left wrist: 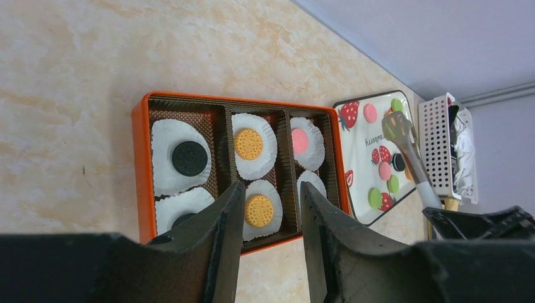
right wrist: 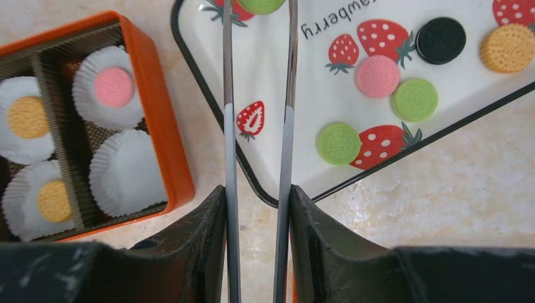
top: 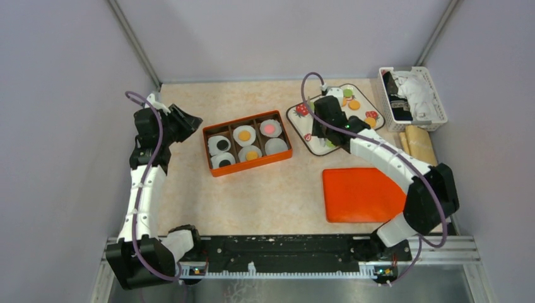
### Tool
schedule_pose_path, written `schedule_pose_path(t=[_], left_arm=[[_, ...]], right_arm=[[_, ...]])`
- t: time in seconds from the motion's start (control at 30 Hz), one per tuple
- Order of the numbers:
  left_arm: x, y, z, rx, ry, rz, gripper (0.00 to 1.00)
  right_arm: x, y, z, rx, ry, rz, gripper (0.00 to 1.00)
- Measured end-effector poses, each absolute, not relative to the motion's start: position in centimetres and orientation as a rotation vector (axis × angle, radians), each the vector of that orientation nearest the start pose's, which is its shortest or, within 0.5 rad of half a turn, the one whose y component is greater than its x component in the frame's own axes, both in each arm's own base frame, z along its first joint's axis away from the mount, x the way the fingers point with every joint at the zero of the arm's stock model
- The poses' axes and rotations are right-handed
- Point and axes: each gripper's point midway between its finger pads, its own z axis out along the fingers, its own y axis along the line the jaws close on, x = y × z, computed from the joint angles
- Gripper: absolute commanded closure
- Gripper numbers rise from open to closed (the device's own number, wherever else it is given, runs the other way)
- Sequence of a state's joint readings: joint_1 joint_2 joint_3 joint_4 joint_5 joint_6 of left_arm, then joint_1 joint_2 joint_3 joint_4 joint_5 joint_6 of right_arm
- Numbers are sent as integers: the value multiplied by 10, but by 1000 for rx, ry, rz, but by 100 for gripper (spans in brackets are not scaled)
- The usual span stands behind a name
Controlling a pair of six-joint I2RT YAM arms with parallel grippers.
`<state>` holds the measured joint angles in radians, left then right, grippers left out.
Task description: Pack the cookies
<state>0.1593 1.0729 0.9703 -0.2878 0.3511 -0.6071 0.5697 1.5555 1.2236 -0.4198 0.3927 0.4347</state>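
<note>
The orange box [top: 205, 144] has six paper cups. They hold two black cookies [left wrist: 190, 158], two orange cookies [left wrist: 248, 144] and one pink cookie [right wrist: 113, 86]; one cup [right wrist: 126, 172] is empty. Loose cookies lie on the strawberry tray [right wrist: 208, 76]: pink [right wrist: 377, 76], green [right wrist: 414, 100], black [right wrist: 440, 40], orange [right wrist: 508, 47]. My right gripper [right wrist: 257, 192] is shut on metal tongs [right wrist: 230, 139]. The tong tips flank a green cookie [right wrist: 260, 5] over the tray; whether it is lifted I cannot tell. My left gripper [left wrist: 271, 189] is open and empty, left of the box.
The orange lid [top: 359, 192] lies flat at the front right. A white basket [top: 413, 98] with cloth stands at the back right, with wooden rolls [top: 421, 145] beside it. Walls close in the table on three sides.
</note>
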Motion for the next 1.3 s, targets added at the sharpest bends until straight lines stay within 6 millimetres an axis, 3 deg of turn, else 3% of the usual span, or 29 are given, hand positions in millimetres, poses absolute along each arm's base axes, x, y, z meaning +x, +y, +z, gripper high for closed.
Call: schedule_pose_path(t=[0.1, 0.23, 0.4, 0.53, 0.67, 0.87, 1.03, 1.23, 1.3], left_arm=[[353, -27, 261, -520, 1921, -636, 56], [353, -27, 261, -520, 1921, -637, 56], [352, -28, 261, -518, 1921, -641, 56], [352, -29, 262, -512, 1920, -648, 56], [351, -30, 263, -508, 1921, -655, 56], [348, -31, 269, -498, 1904, -655, 56], [347, -31, 271, -495, 1899, -654, 56], [346, -31, 271, -495, 1899, -654, 55], [346, -31, 271, -495, 1900, -654, 55]], right_arm=[[369, 185, 185, 28, 2207, 120, 100], [350, 193, 197, -17, 2195, 164, 100], [310, 225, 194, -170, 2227, 215, 100], [262, 271, 185, -368, 2237, 284, 100], [229, 291, 169, -479, 2262, 325, 100], [233, 279, 146, -454, 2290, 238, 100], [237, 276, 142, -439, 2286, 210, 100], [236, 275, 137, -413, 2291, 210, 70], [232, 271, 132, -401, 2300, 210, 68]])
